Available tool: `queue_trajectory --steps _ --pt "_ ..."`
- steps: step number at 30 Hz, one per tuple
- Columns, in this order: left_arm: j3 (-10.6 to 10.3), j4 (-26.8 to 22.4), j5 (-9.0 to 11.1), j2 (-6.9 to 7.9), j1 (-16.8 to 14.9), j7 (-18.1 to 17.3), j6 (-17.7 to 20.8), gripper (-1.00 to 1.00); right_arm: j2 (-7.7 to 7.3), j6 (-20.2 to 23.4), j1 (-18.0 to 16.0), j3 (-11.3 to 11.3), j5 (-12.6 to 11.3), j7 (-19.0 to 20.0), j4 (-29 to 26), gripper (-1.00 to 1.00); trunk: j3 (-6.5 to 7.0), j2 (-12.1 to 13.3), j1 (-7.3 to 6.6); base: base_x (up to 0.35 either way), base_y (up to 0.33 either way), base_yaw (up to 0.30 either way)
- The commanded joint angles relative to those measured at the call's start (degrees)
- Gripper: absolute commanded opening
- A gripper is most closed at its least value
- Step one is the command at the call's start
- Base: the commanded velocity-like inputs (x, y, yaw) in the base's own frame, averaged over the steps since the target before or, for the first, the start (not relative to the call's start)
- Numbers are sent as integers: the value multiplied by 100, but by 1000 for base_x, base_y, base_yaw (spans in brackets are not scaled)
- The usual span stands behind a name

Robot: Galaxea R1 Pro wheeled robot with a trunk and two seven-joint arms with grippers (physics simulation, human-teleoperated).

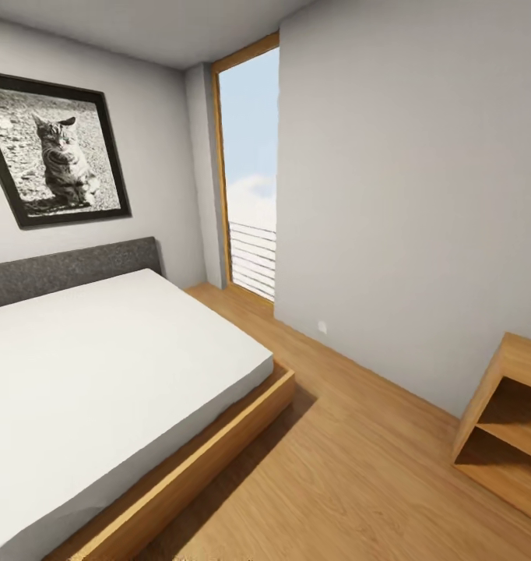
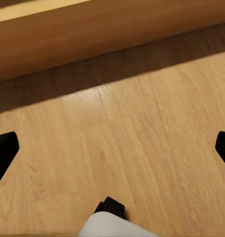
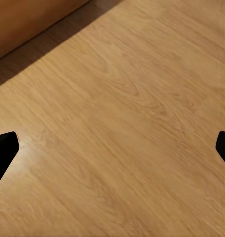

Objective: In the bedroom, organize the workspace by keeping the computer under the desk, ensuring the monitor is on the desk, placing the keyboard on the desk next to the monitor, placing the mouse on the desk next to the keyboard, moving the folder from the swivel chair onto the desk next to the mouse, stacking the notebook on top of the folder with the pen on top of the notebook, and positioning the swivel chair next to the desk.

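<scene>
Bedroom scenery makes up the head view, with none of the workspace things among it. A low bed [image 1: 102, 374] with a white mattress, a light wooden frame and a dark grey padded headboard [image 1: 71, 269] takes up the left side. On the wall above the headboard hangs a black-framed, black-and-white picture of a cat [image 1: 57, 152], tilted in the view. At the far corner stands a tall window [image 1: 251, 171] with a wooden frame, sky and cloud beyond it, and a railing of horizontal bars across its lower part. A plain grey wall [image 1: 406, 195] runs along the right, with a small white outlet near its base. At the right edge sits an open light wooden shelf unit [image 1: 505, 425], cut off by the frame. A strip of wooden floor [image 1: 335, 475] lies between the bed and the shelf unit.

The left gripper [image 2: 112, 148] hangs over the floor beside a wooden board, its two black fingertips [image 2: 3, 150] at opposite edges of the wrist view, spread wide with nothing between them. The right gripper [image 3: 112, 148] is likewise spread wide over bare floorboards, fingertips [image 3: 3, 150] far apart, holding nothing.
</scene>
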Motion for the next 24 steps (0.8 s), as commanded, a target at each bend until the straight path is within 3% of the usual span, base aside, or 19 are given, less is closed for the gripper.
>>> queue_trajectory --steps 1,13,24 --pt "-4 6 78 8 -5 -2 -51 100 4 -17 -3 -45 54 -11 2 100 -11 -5 0 0 0 272" --pt "22 5 134 15 -5 -10 -300 100 4 -17 -3 -45 53 -42 9 100 -53 -5 0 0 0 272" --pt "23 5 139 7 -5 -5 -308 100 12 -17 -3 -45 53 -166 10 100 89 396 -219 0 0 272"
